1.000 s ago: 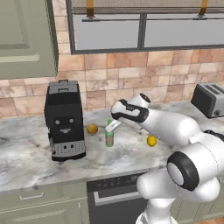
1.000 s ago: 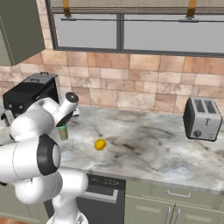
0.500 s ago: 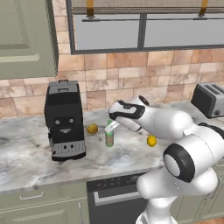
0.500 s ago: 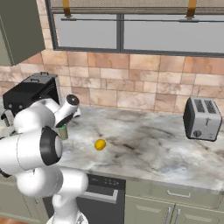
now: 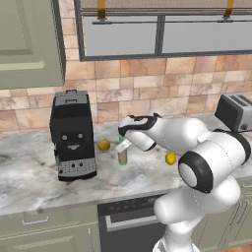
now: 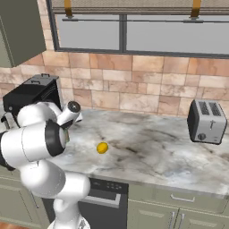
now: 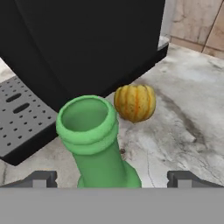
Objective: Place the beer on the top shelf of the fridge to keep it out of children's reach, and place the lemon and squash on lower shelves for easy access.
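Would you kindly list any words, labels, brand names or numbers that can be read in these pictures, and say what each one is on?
None can be read.
The beer has a pale label, too small and blurred to show any writing.
The coffee machine shows only light marks on its dark front, no legible letters.
The toaster has a knob but no readable marking.

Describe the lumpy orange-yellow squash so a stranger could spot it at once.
Start at the tall black coffee machine on the marble counter. Just right of its base, beside the upright green glass beer bottle, lies the small orange-yellow squash. Its ribbed, brownish-shaded skin sets it apart from the smooth bright yellow lemon farther right.
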{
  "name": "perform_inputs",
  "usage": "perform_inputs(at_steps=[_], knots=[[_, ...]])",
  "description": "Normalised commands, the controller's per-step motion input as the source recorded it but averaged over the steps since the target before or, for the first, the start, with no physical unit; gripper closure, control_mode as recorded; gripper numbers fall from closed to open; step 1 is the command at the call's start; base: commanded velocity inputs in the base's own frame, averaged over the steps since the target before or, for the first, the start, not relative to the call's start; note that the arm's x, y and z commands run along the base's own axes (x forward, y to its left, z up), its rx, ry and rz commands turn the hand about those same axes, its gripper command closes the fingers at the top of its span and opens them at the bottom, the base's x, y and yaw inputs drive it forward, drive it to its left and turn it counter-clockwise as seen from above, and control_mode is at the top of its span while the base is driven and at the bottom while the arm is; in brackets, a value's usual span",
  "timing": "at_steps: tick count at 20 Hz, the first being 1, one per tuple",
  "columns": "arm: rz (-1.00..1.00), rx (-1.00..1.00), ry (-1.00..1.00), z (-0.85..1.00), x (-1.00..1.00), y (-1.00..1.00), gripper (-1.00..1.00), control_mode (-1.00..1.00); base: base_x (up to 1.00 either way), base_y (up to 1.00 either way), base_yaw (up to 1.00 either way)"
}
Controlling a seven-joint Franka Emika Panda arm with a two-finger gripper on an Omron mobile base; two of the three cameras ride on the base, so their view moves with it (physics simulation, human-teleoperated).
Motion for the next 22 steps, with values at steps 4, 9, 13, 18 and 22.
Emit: perform_inputs(at_steps=[4, 9, 13, 18, 22], knots=[[0.00, 0.00, -0.05, -0.14, 0.12, 0.12, -1.00, -1.00, 0.00, 0.00, 0.00], [0.00, 0.00, -0.05, -0.12, 0.11, 0.11, -1.00, -1.00, 0.00, 0.00, 0.00], [0.00, 0.00, -0.03, -0.07, 0.10, 0.10, 1.00, -1.00, 0.00, 0.00, 0.00], [0.00, 0.00, 0.00, 0.00, 0.04, 0.01, 1.00, -1.00, 0.00, 0.00, 0.00], [0.00, 0.00, 0.00, 0.22, 0.00, -0.05, 1.00, -1.00, 0.00, 0.00, 0.00]])
